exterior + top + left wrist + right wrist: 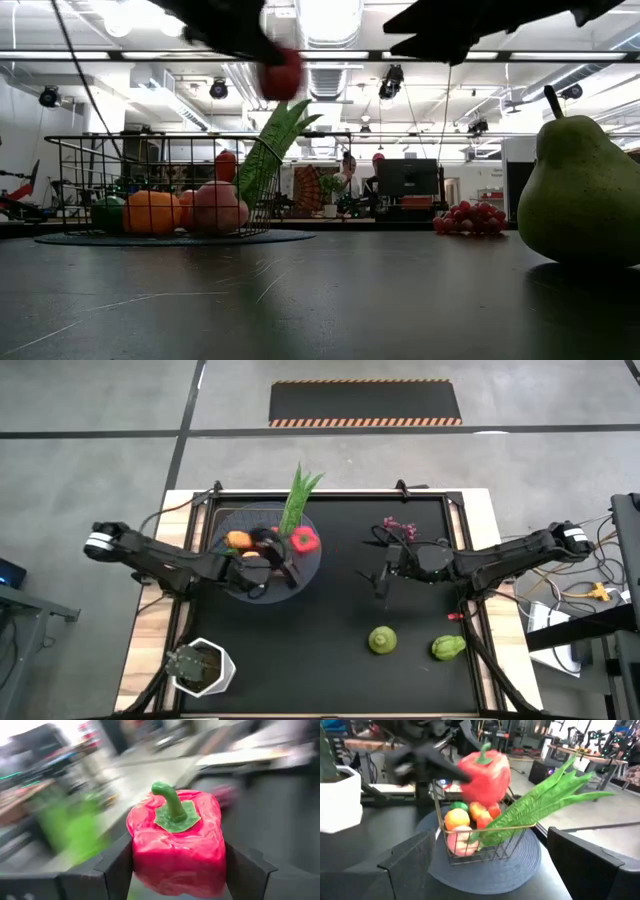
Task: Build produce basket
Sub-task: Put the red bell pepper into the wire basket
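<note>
Left end effector (175, 870) pinching red pepper (176, 842) above basket (225, 525), right end effector (495, 865) spread

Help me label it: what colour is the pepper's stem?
Green, on a red pepper; the left wrist view shows it best.

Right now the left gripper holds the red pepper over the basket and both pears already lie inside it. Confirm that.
Not quite. The left gripper does hold the red pepper over the basket, but the high view shows both pears lying on the black mat, outside the basket, near the right arm.
</note>
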Robot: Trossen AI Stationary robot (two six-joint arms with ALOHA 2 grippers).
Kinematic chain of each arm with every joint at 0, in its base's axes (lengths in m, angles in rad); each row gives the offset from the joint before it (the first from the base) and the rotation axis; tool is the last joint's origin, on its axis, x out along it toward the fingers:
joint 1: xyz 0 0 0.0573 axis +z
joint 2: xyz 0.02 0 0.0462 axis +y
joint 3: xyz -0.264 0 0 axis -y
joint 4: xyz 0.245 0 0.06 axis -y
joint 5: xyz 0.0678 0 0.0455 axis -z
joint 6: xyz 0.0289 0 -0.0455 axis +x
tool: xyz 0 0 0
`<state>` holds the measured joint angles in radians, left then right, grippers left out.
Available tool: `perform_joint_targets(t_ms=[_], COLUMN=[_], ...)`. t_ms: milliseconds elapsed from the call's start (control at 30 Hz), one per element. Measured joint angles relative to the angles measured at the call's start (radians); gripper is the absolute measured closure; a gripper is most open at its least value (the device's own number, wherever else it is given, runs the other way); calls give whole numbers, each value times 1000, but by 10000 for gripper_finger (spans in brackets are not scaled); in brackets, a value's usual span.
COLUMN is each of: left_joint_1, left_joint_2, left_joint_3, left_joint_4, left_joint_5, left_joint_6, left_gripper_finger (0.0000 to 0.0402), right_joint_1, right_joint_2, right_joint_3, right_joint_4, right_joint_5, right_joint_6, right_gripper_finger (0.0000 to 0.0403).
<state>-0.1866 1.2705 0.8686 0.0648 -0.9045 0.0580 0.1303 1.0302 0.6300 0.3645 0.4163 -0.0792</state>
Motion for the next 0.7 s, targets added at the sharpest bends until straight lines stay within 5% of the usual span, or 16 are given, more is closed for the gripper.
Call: perform_joint_targets(t_ms=[133,200,533,700], left_joint_1=[-18,-17,-16,2], left_joint_2=[-93,-120,-134,-99], left_joint_3=[-9,-12,-12,-12], left_joint_4=[-265,-446,-1109,-1340], left_joint_5=[-305,-378,-138,-120], left_joint_6=[-247,-475,-1202,-1483], left_gripper_finger=[164,161,158,158], right_joint_1=[0,0,0,0], right_joint_2=[-29,-31,23,37], right_joint_3=[0,0,-2,-3], right_joint_4=[-35,-46,-53,-45], right_joint_5=[3,4,4,4], right_joint_6=[0,3,8,7], right_gripper_finger=[38,38,38,38])
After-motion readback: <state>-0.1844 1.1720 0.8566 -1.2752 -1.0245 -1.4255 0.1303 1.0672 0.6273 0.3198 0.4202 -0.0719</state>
